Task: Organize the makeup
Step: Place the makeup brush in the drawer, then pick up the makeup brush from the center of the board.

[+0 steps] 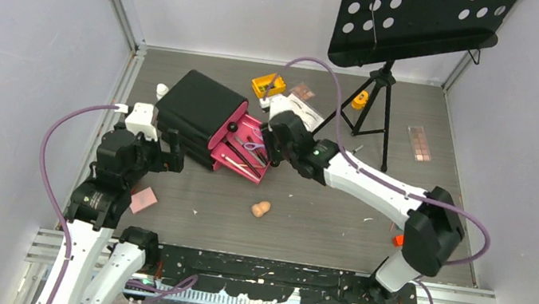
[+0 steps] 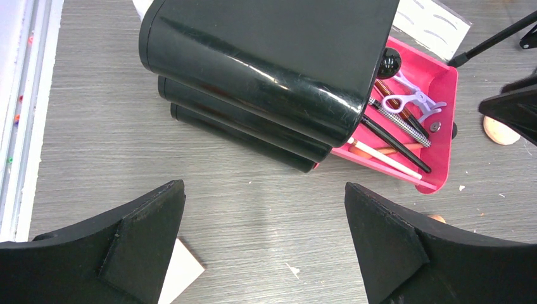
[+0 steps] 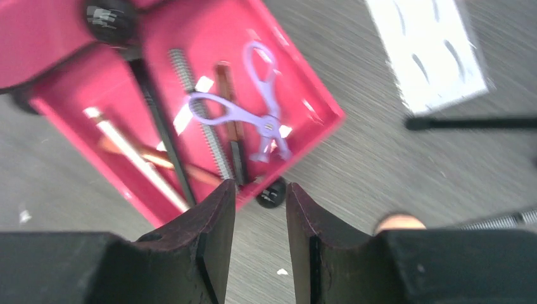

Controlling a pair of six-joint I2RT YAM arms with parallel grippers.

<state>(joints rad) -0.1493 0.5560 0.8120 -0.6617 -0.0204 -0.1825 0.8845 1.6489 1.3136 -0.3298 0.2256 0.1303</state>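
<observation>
Our right gripper hovers over the pink drawer, fingers slightly apart, apparently empty. Lilac scissors lie inside just ahead, long axis roughly toward them. Our left gripper, farther off, gapes wide.

- The top external view looks steeply down from above and behind the arm bases at its bottom edge. It is far enough off to take in the whole table and the music stand at the far end.
- The left wrist view sits low and close, framed by the left gripper, and faces the rounded side of the black chest.
- The right wrist view looks down from very near, past the right gripper, onto the open pink drawer; it is blurred.
- All three views share the drawer, the lilac scissors and the white eyebrow card.
</observation>
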